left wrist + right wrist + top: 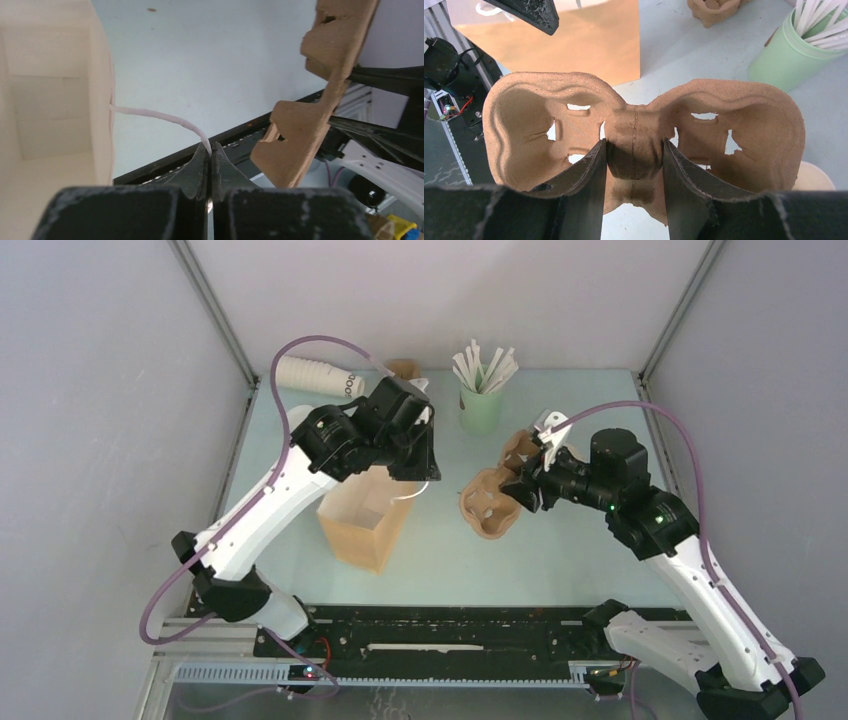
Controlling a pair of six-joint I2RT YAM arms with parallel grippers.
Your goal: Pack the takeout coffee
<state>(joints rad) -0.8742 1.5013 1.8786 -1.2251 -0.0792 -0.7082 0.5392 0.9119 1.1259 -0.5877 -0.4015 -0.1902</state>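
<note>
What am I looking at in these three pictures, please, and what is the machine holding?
These are two robot arms bolted at the near edge of a table. The wide picture comes from a fixed camera above and behind them. The other two come from a camera on each wrist, so the black fingers look huge. The left gripper is shut on the thin white handle of an open brown paper bag. The right gripper grips a brown moulded cup carrier by its middle. At the back are a green cup of white sticks and a stack of paper cups lying on its side.
</note>
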